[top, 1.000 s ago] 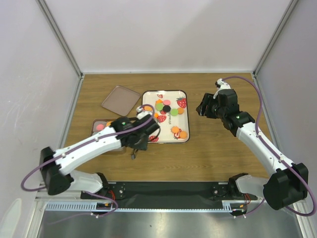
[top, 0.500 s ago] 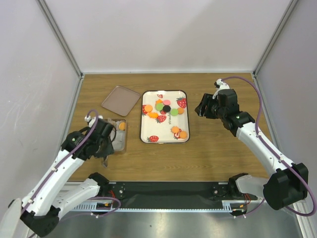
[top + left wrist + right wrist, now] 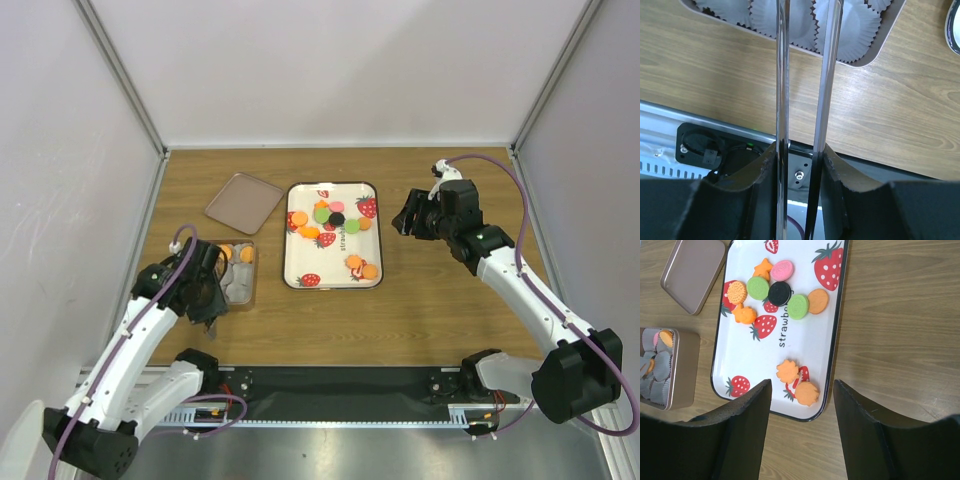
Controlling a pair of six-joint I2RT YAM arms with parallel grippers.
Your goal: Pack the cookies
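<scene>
Swinging back from the tray [image 3: 810,342], the left claw [image 3: 208,288] is hanging over the box [image 3: 687,365], clamping tongs [image 3: 783,75], probably dropping one off. Most cookies [image 3: 779,292] are lying on the tray, needing another reach; the right claw [image 3: 412,222] is waiting released, empty.

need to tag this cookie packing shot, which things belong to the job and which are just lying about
Job: cookies, strawberry tray under them, tin, its paper cups, tweezers in the left gripper.
Lying about: brown lid, on the table apart from the tin.
</scene>
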